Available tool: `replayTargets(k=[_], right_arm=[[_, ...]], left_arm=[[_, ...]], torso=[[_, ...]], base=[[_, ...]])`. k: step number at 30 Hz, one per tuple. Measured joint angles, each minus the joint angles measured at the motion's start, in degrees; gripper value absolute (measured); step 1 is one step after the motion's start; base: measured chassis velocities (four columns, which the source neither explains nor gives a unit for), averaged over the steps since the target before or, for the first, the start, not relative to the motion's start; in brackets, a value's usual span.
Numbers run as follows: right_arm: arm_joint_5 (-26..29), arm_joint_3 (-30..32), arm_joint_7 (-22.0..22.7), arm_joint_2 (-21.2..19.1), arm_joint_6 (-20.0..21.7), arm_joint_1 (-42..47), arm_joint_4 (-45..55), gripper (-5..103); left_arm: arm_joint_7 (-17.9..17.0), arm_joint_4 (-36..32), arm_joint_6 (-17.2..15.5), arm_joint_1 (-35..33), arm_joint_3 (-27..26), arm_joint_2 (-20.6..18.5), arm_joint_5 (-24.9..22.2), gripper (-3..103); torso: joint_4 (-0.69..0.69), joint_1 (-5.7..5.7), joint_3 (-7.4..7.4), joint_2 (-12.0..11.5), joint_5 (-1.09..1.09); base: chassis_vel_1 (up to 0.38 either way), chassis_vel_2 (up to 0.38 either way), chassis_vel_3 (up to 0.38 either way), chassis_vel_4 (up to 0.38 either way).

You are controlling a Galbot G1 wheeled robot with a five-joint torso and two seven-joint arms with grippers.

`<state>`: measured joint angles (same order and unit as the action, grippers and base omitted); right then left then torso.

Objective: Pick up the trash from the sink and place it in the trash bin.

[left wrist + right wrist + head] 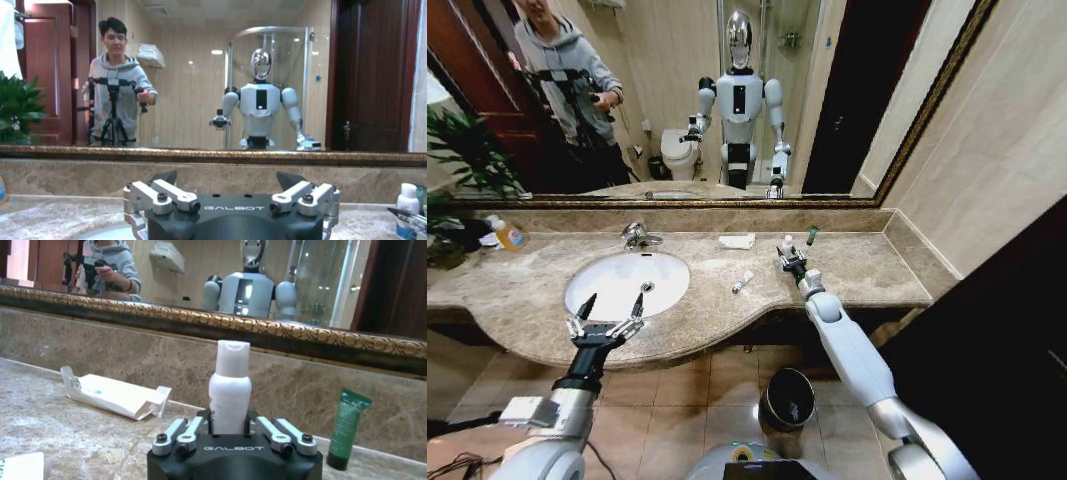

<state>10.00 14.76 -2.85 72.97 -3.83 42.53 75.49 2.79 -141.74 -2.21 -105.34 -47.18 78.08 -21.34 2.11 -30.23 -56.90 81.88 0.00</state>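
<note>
Your left gripper (612, 305) sits nearest the head camera, fingers spread wide and holding nothing, over the counter's front edge just before the sink (587, 300). Across the counter (517, 290), toward its back right, your right gripper (789, 259) reaches a white bottle (229, 390) standing upright; the wrist view shows the bottle rising between the fingers, but you cannot tell whether they press on it or stand clear. Just beside it, nearer the right end, a green-capped tube (347, 429) leans against the back wall. A flat white packet (737, 241) lies near the back edge at the middle, and a small white tube (742, 282) lies near the counter's front, right of the basin. The bin (787, 398) stands on the tiled floor below the front edge. A soap bottle (509, 236) stands at the back left by a plant (462, 150). The faucet (635, 235) rises behind the basin, and a gilt-framed mirror (867, 60) runs along the wall.
</note>
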Motion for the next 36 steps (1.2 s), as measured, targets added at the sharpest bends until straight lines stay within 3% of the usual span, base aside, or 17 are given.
replayTargets(k=[6, 11, 14, 15, 17, 18, 19, 24, 26, 31, 36], right_arm=[[2.11, 2.65, -0.01, -2.78, 0.73, 4.01, 6.57, 15], [6.02, 5.73, -0.15, -6.72, 0.24, 10.9, 15.01, 15], [9.48, 10.61, -0.9, -10.68, -3.23, 22.4, 24.74, 15], [9.48, 10.61, -0.9, -10.68, -3.23, 22.4, 24.74, 15], [12.83, 13.77, -3.15, -12.63, -8.46, 33.78, 28.72, 15], [12.83, 13.77, -3.15, -12.63, -8.46, 33.78, 28.72, 15], [13.8, 14.06, -4.2, -13.35, -10.98, 38.55, 28.82, 15], [13.1, 13.08, -5.64, -12.82, -16.32, 49.41, 26.55, 15], [9.91, 11.22, -5.84, -11.25, -18.04, 52.27, 22.98, 15], [4.08, 6.94, -5.36, -8.14, -19.58, 49.57, 11.05, 15], [3.82, 2.19, -4.98, -3.71, -13.76, 41.02, -3.79, 15]], left_arm=[[0.0, 0.0, 0.0, 0.0, 0.0, 0.0, 0.0, 100], [-0.01, 0.0, 0.0, 0.0, 0.0, 0.0, 0.0, 100], [0.01, 0.0, 0.0, 0.0, 0.0, 0.0, 0.0, 100], [0.01, 0.0, 0.0, 0.0, 0.0, 0.0, 0.0, 100], [0.0, 0.0, 0.0, 0.0, 0.0, 0.0, 0.0, 100], [0.0, 0.0, 0.0, 0.0, 0.0, 0.0, 0.0, 100], [0.0, 0.0, 0.0, 0.0, 0.0, 0.0, 0.0, 100], [0.0, 0.0, 0.0, 0.0, 0.0, 0.01, 0.0, 100], [0.01, 0.0, 0.0, 0.0, 0.0, 0.0, 0.0, 100], [0.0, 0.0, 0.0, 0.0, 0.0, 0.0, 0.0, 100], [0.0, 0.0, 0.0, 0.0, 0.0, 0.0, 0.0, 100]], torso=[[0.01, 0.0, 0.0, 0.0, 0.01], [-0.01, 0.0, 0.0, 0.0, 0.0], [0.01, 0.01, 0.01, 0.01, 0.01], [0.01, 0.01, 0.01, 0.01, 0.01], [-0.02, 0.01, 0.01, 0.01, 0.01], [-0.02, 0.01, 0.01, 0.01, 0.01], [-0.03, 0.02, 0.01, 0.01, 0.02], [-0.01, 0.02, 0.01, 0.01, -0.01], [-0.02, 0.02, 0.01, 0.01, 0.0], [-0.01, 0.02, 0.01, 0.01, 0.0], [0.0, 0.0, 0.0, 0.01, 0.01]], base=[[0.0, 0.0, 0.0, 0.0], [0.0, 0.0, 0.0, 0.0], [0.0, 0.0, 0.0, 0.0], [0.0, 0.0, 0.0, 0.0], [0.0, 0.0, 0.0, 0.0], [0.0, 0.0, 0.0, 0.0], [0.0, 0.0, 0.0, 0.0], [0.0, 0.0, 0.0, 0.0], [0.0, 0.0, 0.0, 0.0], [0.0, 0.0, 0.0, 0.0], [0.0, 0.0, 0.0, 0.0]])
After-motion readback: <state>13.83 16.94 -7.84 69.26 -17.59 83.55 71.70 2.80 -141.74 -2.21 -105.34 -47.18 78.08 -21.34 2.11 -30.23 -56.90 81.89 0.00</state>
